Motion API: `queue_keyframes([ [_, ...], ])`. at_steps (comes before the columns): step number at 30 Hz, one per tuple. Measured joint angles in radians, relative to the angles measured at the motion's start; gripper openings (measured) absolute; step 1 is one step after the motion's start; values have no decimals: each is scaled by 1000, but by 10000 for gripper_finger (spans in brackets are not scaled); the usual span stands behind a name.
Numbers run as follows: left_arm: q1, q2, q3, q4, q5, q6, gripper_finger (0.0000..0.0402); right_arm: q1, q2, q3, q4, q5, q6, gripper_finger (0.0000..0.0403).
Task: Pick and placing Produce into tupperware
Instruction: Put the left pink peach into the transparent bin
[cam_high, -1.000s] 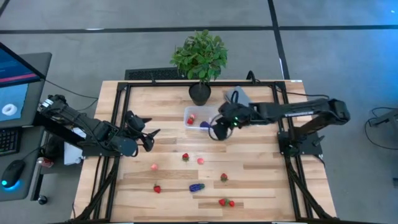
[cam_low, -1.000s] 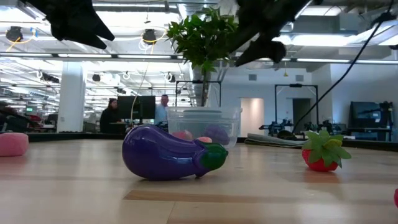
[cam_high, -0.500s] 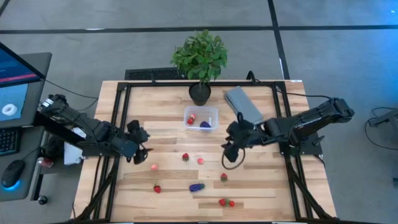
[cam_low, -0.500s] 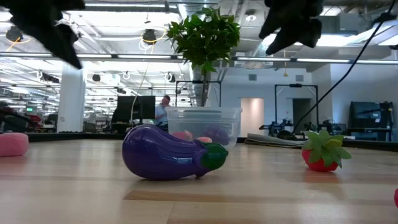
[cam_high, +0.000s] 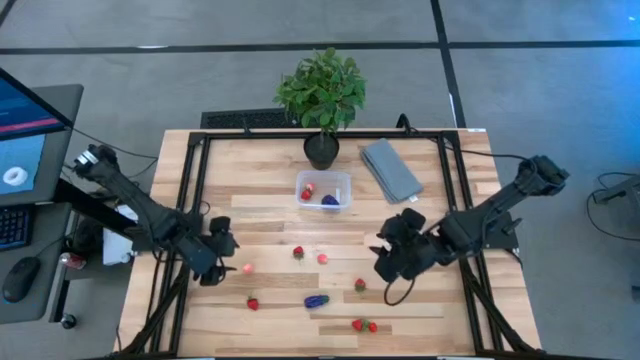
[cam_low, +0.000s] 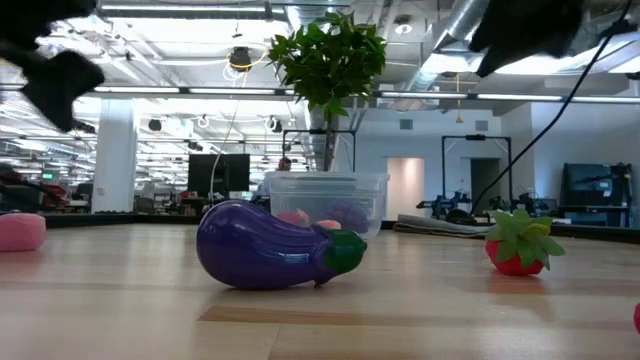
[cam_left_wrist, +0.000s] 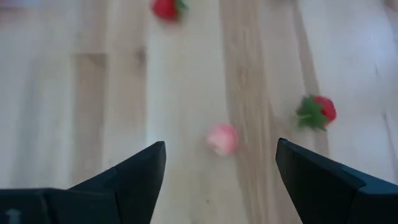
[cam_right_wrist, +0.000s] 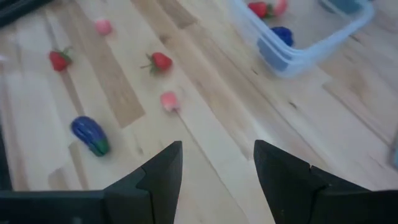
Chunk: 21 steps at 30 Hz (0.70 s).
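The clear tupperware (cam_high: 324, 190) stands at the table's far middle with a red strawberry and a purple piece in it. Loose produce lies nearer on the wood: strawberries (cam_high: 298, 252) (cam_high: 360, 285) (cam_high: 252, 303), a pink piece (cam_high: 322, 258) and a purple eggplant-shaped piece (cam_high: 316, 300). My left gripper (cam_high: 224, 264) hangs open above and just left of another pink round piece (cam_left_wrist: 222, 138), which shows between its fingers. My right gripper (cam_high: 385, 268) is open over bare wood, right of the strawberry (cam_high: 360, 285). In the right wrist view the tupperware (cam_right_wrist: 311, 31) lies beyond my right gripper (cam_right_wrist: 217, 144).
A potted plant (cam_high: 322, 95) stands at the far edge behind the tupperware, with a folded grey cloth (cam_high: 390, 168) to its right. Two more strawberries (cam_high: 364, 325) lie near the front edge. Black frame rails (cam_high: 195, 180) run along both table sides.
My right gripper has swung away from over the tupperware toward the table's near right, staying open and empty. My left gripper has come down and toward the near edge, turning until the pink piece lies in front of it. No produce has moved.
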Motion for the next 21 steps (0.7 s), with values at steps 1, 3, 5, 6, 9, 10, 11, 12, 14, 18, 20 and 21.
queue_keyframes([
  [1,-4,12,-15,20,0,-9,294,16,0,0,-13,19,26,221],
  [3,-10,39,-32,45,-29,-33,294,47,0,0,-47,45,82,221],
  [5,-12,68,-40,71,-70,-43,294,76,0,0,-71,60,137,220],
  [6,-12,82,-48,97,-82,-40,294,88,0,0,-85,62,160,220],
  [9,-12,135,-81,200,-72,-1,294,118,0,0,-124,65,227,220],
  [10,-12,160,-90,233,-56,9,294,127,0,0,-137,66,248,220],
  [11,-12,183,-95,254,-44,16,294,135,0,0,-147,67,269,220],
  [12,-12,208,-96,263,-37,20,294,143,0,0,-153,69,288,220],
  [14,-12,255,-96,285,-29,22,294,163,0,0,-162,82,322,220],
  [18,-12,329,-96,326,-29,25,294,195,0,0,-171,108,375,220],
  [20,-12,364,-96,337,-27,26,294,203,0,0,-174,111,394,220],
  [21,-11,384,-96,342,-19,27,294,205,0,0,-179,111,402,220],
])
